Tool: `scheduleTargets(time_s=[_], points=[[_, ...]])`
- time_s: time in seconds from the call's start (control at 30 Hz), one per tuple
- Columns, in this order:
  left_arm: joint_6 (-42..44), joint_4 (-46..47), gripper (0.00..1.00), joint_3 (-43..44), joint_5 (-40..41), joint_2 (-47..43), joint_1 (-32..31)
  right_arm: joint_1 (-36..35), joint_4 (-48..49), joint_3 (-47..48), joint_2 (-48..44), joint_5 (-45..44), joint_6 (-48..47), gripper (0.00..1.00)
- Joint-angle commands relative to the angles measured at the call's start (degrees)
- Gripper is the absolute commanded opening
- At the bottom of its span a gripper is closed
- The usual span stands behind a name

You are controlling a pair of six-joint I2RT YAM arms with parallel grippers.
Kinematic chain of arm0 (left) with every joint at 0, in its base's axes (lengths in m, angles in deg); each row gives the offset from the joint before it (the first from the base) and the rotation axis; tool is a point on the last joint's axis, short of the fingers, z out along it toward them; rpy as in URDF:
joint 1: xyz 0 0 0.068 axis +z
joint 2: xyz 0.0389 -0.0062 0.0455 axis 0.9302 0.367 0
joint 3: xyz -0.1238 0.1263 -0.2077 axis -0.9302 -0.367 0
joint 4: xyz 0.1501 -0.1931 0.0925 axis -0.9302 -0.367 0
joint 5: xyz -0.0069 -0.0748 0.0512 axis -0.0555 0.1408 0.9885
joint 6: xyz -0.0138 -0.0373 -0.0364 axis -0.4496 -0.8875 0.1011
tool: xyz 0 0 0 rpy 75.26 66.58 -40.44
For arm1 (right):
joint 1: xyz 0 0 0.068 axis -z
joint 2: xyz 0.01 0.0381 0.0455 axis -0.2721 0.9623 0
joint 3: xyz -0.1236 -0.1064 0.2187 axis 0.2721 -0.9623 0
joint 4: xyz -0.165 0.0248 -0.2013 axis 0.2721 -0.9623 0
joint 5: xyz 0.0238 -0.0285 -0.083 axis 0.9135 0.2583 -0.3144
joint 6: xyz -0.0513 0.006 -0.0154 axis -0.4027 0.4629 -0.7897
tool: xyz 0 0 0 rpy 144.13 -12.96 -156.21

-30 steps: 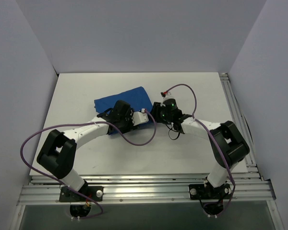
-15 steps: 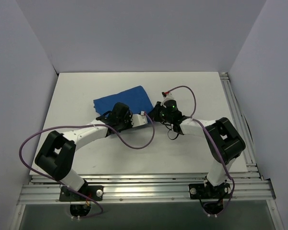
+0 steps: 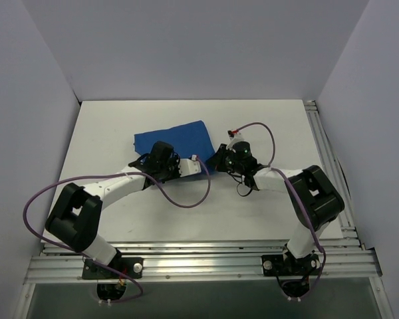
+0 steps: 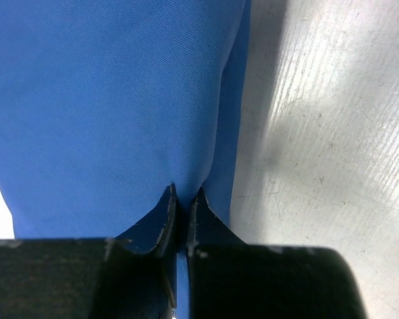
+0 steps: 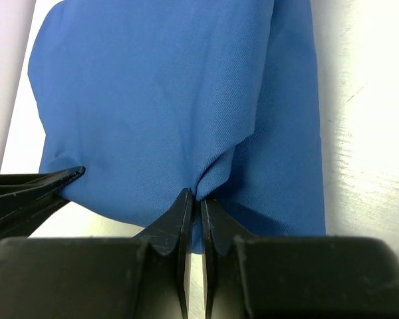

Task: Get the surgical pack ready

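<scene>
Item: surgical pack (image 3: 176,136), a blue cloth at eleven o'clock of the table (image 3: 272,119) centre.
Left gripper (image 4: 183,197) and right gripper (image 5: 193,197): both pinched tight on its six-o'clock edge.
Step, judged: drawing a fold; next needs both arms moving together.
Wrist views show the pinched pleats; overhead hides them.

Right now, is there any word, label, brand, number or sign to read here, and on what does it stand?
None can be read. The blue cloth is plain in every view, the white table bears no marking, and neither the left pincer nor the right pincer shows lettering.
</scene>
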Motion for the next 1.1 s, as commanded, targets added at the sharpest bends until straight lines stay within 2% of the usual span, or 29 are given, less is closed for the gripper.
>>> scheduleTargets(time_s=[0.0, 0.03, 0.07, 0.13, 0.17, 0.23, 0.3, 0.47, 0.53, 0.57, 0.6, 0.63, 0.67, 0.7, 0.73, 0.8, 0.87, 1.0, 1.07], points=[[2.00, -6.65, 0.02, -0.58, 2.19, 0.22, 3.63, 2.32, -5.23, -0.96, -2.71, -4.45, -2.94, 0.00], [2.53, -7.71, 0.02, -0.32, 1.05, 0.05, 3.72, 2.32, -6.63, -0.53, -3.15, -3.84, -3.55, 0.00], [2.97, -8.33, 0.02, 0.03, -1.22, -0.13, 3.72, 1.89, -7.25, -0.09, -3.33, -2.96, -4.78, 0.05], [2.80, -9.74, 0.04, 0.47, -4.04, -0.92, 3.38, 1.10, -11.71, 2.19, -3.68, -2.16, -6.02, 0.20], [1.84, -9.65, 0.12, 0.99, -5.97, -1.44, 3.29, 0.48, -13.31, 2.90, -4.12, -2.25, -7.15, 0.28], [0.61, -9.56, 0.37, 1.70, -7.30, -1.80, 3.11, 0.39, -15.96, 3.26, -7.10, -2.51, -7.51, 0.32], [-1.15, -11.05, 0.41, 3.45, -9.23, -2.67, 3.11, 0.48, -17.71, 3.43, -9.82, -3.30, -8.30, 0.34], [-4.67, -19.81, 0.53, 9.07, -13.98, -6.01, 3.28, 0.30, -30.62, 9.13, -16.69, -6.90, -11.90, 0.40], [-5.72, -24.22, 0.53, 14.15, -18.18, -5.93, 3.63, -0.13, -34.40, 12.46, -16.52, -8.83, -13.22, 0.40], [-7.03, -27.90, 0.49, 15.66, -19.95, -5.58, 4.59, -0.49, -35.29, 13.70, -16.17, -9.54, -13.58, 0.39], [-7.40, -29.50, 0.41, 16.98, -22.31, -5.58, 5.47, -0.84, -35.73, 14.76, -15.64, -10.33, -13.84, 0.38], [-7.75, -30.82, 0.34, 18.91, -28.78, -5.67, 6.70, -1.97, -35.22, 15.73, -14.07, -10.16, -14.80, 0.37], [-9.58, -30.84, 0.26, 19.36, -31.97, -5.84, 8.11, -2.42, -34.17, 17.39, -13.01, -9.38, -15.42, 0.32], [-11.16, -29.79, 0.15, 19.54, -34.35, -5.84, 11.43, -2.94, -31.89, 18.36, -10.56, -8.50, -15.69, 0.31], [-13.18, -28.13, 0.14, 19.63, -35.60, -5.58, 12.85, -3.30, -30.74, 19.24, -9.32, -6.40, -15.78, 0.30], [-18.20, -22.50, 0.14, 19.19, -30.54, -3.92, 14.79, -3.83, -28.45, 22.05, -5.12, -4.54, -15.78, 0.32], [-19.52, -19.42, 0.14, 18.84, -20.11, -0.86, 14.63, -3.48, -27.57, 23.73, -2.55, -5.06, -15.60, 0.38], [-18.65, -17.75, 0.22, 17.01, -14.53, 3.55, 14.54, -3.04, -28.69, 28.20, 3.69, -6.11, -17.87, 0.39], [-18.30, -13.81, 0.24, 14.90, -12.85, 4.70, 14.62, -2.95, -29.32, 28.83, 7.64, -3.24, -18.06, 0.34]])
